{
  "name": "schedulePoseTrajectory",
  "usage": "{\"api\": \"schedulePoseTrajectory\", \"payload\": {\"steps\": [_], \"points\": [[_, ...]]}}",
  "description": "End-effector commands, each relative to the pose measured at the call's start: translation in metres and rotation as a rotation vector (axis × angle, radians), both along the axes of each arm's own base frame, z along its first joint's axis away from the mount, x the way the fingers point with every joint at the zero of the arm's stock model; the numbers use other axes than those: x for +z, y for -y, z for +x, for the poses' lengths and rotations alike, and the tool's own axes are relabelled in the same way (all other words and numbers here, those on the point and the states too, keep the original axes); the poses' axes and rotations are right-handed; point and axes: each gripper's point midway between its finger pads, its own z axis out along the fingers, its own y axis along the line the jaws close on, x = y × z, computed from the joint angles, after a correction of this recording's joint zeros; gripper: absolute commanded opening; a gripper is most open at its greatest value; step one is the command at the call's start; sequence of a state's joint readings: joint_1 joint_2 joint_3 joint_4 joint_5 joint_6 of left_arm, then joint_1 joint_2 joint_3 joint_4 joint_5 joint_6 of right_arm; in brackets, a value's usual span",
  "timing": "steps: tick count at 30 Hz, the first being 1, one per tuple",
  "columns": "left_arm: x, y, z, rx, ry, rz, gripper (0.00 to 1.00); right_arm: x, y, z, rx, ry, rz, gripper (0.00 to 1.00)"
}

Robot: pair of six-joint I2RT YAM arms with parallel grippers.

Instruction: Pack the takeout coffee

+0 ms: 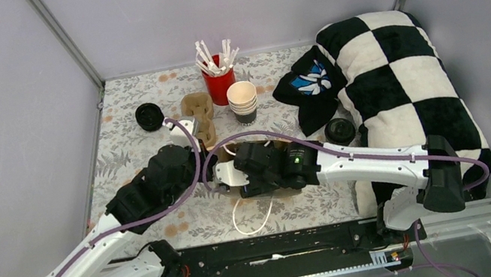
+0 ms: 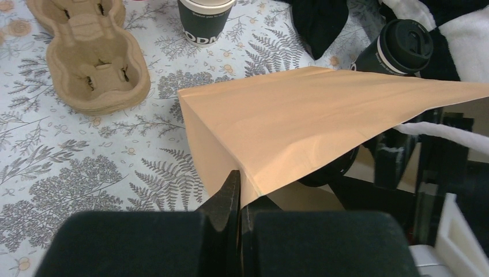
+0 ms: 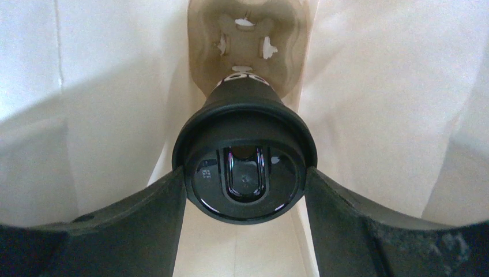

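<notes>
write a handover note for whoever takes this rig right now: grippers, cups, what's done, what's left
Left gripper: shut on the edge of the brown paper bag, holding its mouth open.
Right gripper: inside the bag, shut on a lidded takeout cup above the cardboard cup carrier at the bag's bottom. I cannot tell whether the cup is seated.
Second lidded takeout cup: standing on the table by the checkered pillow, outside the bag.
Done: first cup is in the bag, not yet released.
Left: seat and release it, withdraw, then likely fetch and pack the second cup.
</notes>
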State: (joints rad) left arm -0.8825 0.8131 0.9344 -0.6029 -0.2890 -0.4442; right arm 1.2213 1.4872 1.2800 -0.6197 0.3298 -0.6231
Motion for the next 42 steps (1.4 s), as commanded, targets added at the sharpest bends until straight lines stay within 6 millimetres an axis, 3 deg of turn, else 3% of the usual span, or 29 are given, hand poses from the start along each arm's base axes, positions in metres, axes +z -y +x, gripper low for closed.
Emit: {"api": "schedulePoseTrajectory", "payload": {"steps": [1, 11, 16, 20, 28, 33, 42], "points": [[0.009, -0.008, 0.006, 0.039, 0.050, 0.006, 0.00, 0.037, 0.003, -0.005, -0.012, 0.001, 0.114, 0.28], [0.009, -0.006, 0.008, 0.021, 0.059, 0.029, 0.00, 0.039, 0.010, -0.002, -0.018, 0.016, 0.056, 0.27], [0.007, -0.010, 0.004, 0.021, 0.026, 0.056, 0.21, 0.039, 0.004, 0.000, -0.017, 0.020, 0.085, 0.27], [-0.001, -0.011, -0.001, 0.020, -0.018, 0.075, 0.25, 0.034, 0.002, 0.001, -0.008, 0.018, 0.073, 0.26], [-0.010, -0.005, -0.001, -0.004, -0.026, 0.075, 0.05, 0.044, -0.002, 0.005, 0.009, 0.031, 0.069, 0.26], [-0.016, -0.004, -0.007, -0.014, -0.027, 0.023, 0.01, 0.052, 0.003, 0.012, 0.011, 0.073, 0.016, 0.26], [-0.029, -0.004, -0.015, -0.047, -0.025, 0.035, 0.00, 0.042, 0.016, 0.020, 0.000, 0.121, -0.092, 0.25]]}}
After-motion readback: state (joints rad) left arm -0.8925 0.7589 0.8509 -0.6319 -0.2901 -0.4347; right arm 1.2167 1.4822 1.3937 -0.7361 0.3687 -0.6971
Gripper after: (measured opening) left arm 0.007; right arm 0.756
